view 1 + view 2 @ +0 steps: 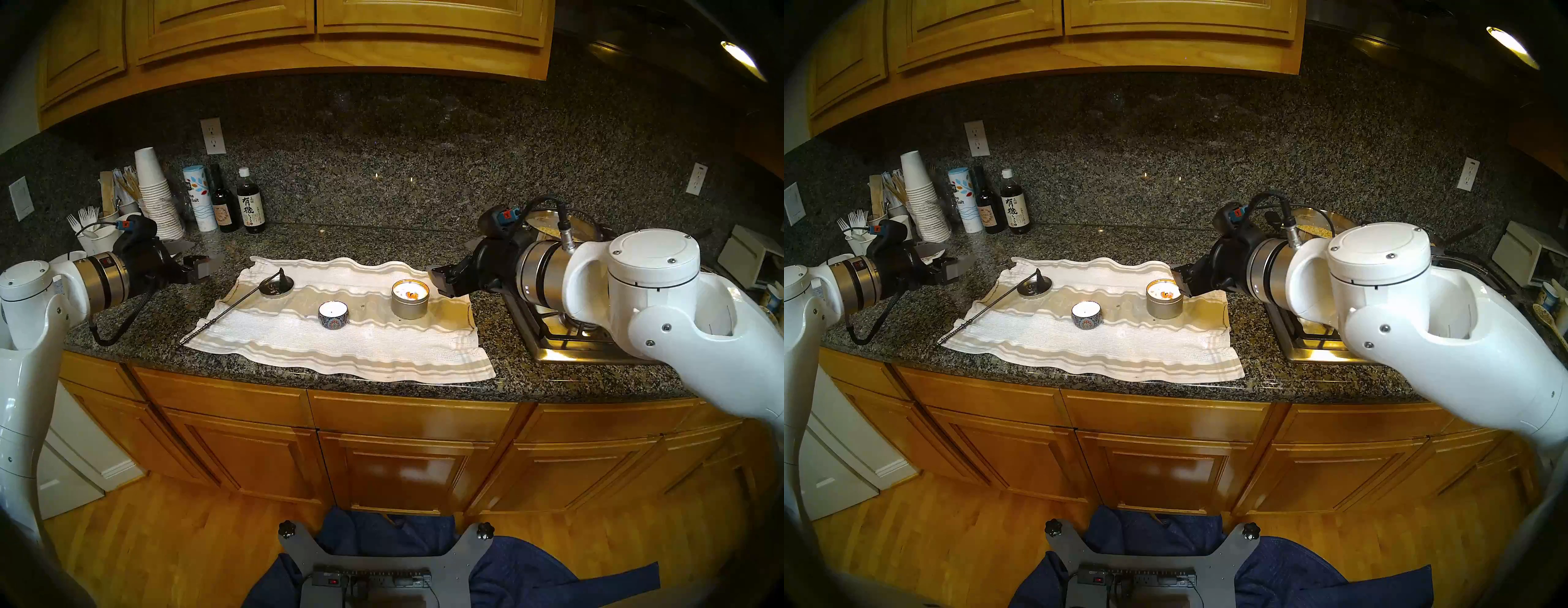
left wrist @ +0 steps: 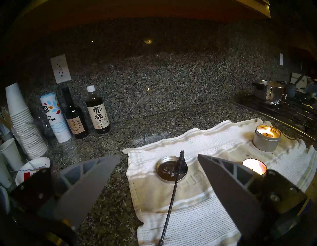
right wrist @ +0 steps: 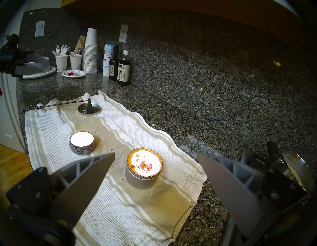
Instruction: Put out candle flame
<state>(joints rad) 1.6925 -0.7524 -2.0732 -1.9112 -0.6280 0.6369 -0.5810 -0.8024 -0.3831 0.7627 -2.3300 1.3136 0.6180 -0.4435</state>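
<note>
A lit candle in a silver tin (image 1: pixel 410 299) (image 3: pixel 144 165) stands on the right part of a white striped towel (image 1: pixel 339 352). A smaller candle in a patterned tin (image 1: pixel 333 315) (image 2: pixel 254 167) glows at the towel's middle. A thin metal snuffer (image 1: pixel 229 316) (image 2: pixel 173 189) lies at the towel's left, its dark cone resting in a round tin lid (image 1: pixel 278 288). My left gripper (image 1: pixel 203 257) (image 2: pixel 159 155) hovers open, left of the towel, pointing toward the snuffer. My right gripper (image 1: pixel 437 278) (image 3: pixel 156 153) hovers open just right of the silver tin. Neither holds anything.
Stacked paper cups (image 1: pixel 155 195), a salt canister (image 1: pixel 199 197) and two dark bottles (image 1: pixel 250 201) line the back left. Cups of plastic forks (image 1: pixel 87 220) and plates sit behind the left gripper. A gas stove (image 1: pixel 551 331) with a pot is under the right arm.
</note>
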